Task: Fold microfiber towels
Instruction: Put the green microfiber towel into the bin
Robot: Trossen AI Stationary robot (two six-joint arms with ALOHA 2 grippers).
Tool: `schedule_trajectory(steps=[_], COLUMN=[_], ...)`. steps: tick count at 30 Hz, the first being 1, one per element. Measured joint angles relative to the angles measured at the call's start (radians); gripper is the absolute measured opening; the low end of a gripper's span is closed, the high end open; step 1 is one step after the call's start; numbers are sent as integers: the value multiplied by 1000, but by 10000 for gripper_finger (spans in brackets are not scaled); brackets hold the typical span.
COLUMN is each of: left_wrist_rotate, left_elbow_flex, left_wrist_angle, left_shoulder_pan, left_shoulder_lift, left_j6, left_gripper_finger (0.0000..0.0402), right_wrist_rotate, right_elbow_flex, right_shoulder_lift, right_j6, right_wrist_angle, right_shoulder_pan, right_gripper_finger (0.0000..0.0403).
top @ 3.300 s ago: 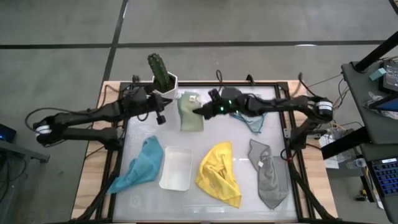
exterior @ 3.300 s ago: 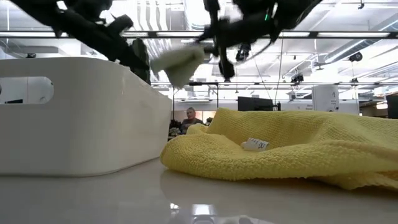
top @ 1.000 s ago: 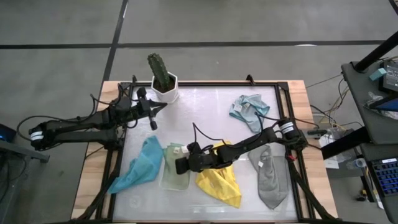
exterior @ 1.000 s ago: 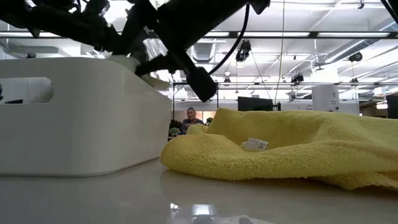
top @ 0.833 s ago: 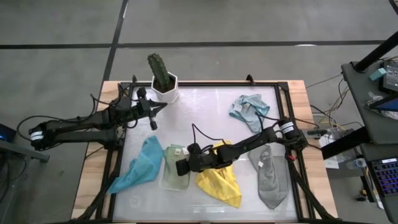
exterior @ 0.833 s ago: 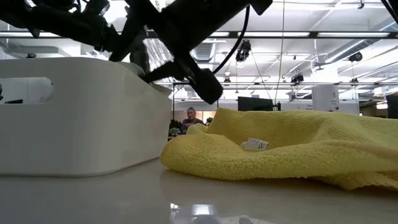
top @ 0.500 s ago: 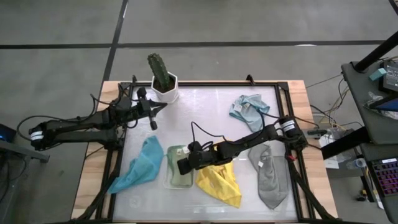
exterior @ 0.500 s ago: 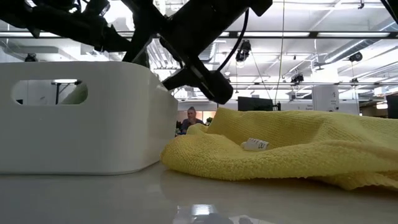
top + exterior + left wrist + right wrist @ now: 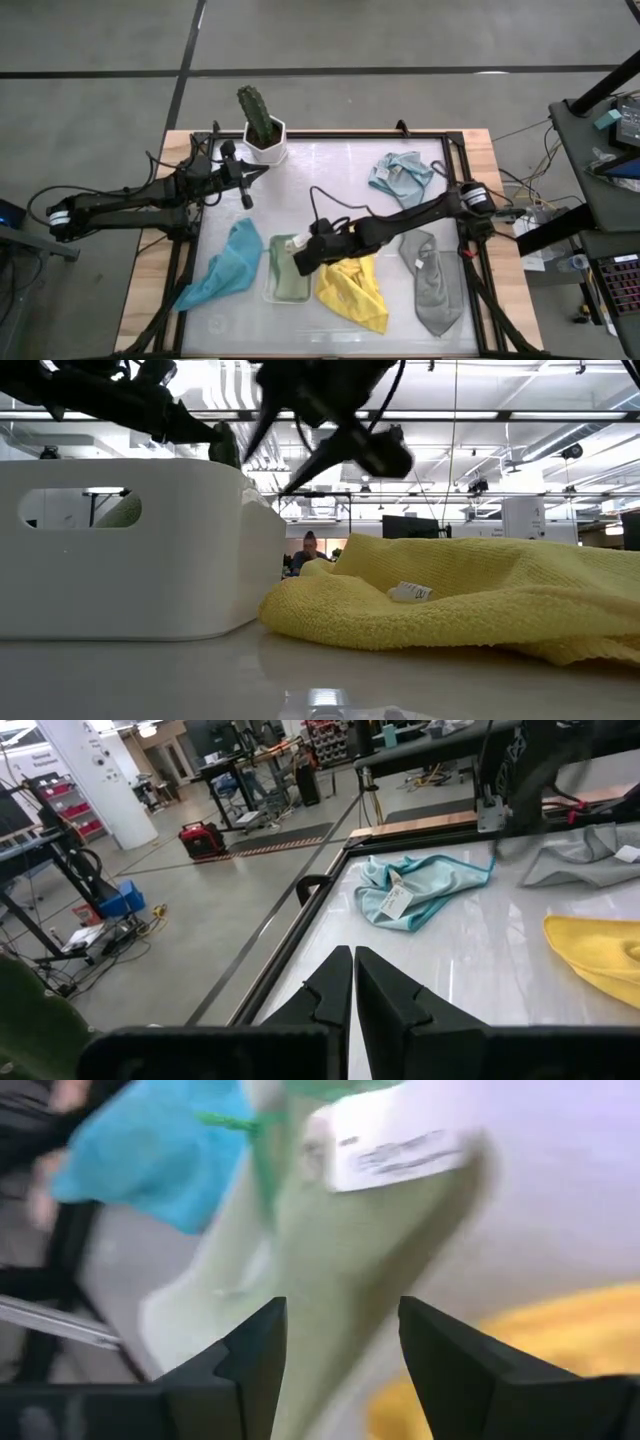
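Seen from above, left to right. The left gripper (image 9: 247, 188) hangs at about ten o'clock on the table (image 9: 330, 165), its fingers pressed together and holding nothing, just beside a potted cactus (image 9: 259, 118) at eleven o'clock. The teal towel (image 9: 227, 265) lies crumpled at about eight o'clock, touching the left wall of the white tray (image 9: 269, 294). The pale green towel (image 9: 291, 271) lies folded inside that tray, at about seven o'clock. The right gripper (image 9: 300, 262) hovers over the tray's right edge with its fingers spread, gripping nothing; its wrist view shows the pale green cloth and its white label (image 9: 395, 1148) just beyond the fingertips. The yellow towel (image 9: 351, 289) lies bunched at six o'clock, just right of the tray. The grey towel (image 9: 432, 282) lies at about four o'clock. The light blue towel (image 9: 400, 176) lies crumpled at about one o'clock.
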Motion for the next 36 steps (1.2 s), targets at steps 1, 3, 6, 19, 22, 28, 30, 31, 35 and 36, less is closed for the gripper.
schedule_trajectory(steps=[1, 3, 6, 19, 22, 28, 30, 31, 35, 36], left_wrist_rotate=[1, 5, 15, 56, 11, -90, -93, -92, -93, -91], left_elbow_flex=[0, 0, 0, 49, 94, 215, 262, 289, 407, 432], left_wrist_angle=[-1, -1, -2, 19, 20, -123, -201, -248, -467, -494], left_shoulder_pan=[0, -1, -12, -264, -356, -506, -542, -557, -613, -623], left_shoulder_lift=[0, 0, 4, 110, 191, 375, 448, 484, 633, 671], left_j6=[0, -1, -1, -2, -9, -83, -146, -177, -287, -306], left_gripper_finger=[3, 3, 3, 3, 3, 3, 3, 3, 3, 3], right_wrist_rotate=[1, 1, 30, 215, 219, 221, 222, 222, 217, 214], right_elbow_flex=[23, 75, 167, 6, -110, -354, -432, -470, -604, -633], right_shoulder_lift=[-7, -15, -19, -138, -217, -398, -457, -485, -584, -607], right_j6=[-31, -123, -317, -845, -948, -1146, -1198, -1224, -1315, -1332], right_wrist_angle=[-64, -214, -443, -474, -330, -33, 66, 118, 280, 311], right_shoulder_pan=[-4, -11, -14, 26, 25, 13, 0, -6, -34, -40], right_gripper_finger=[183, 183, 176, 41, 14, 9, 9, 9, 9, 9])
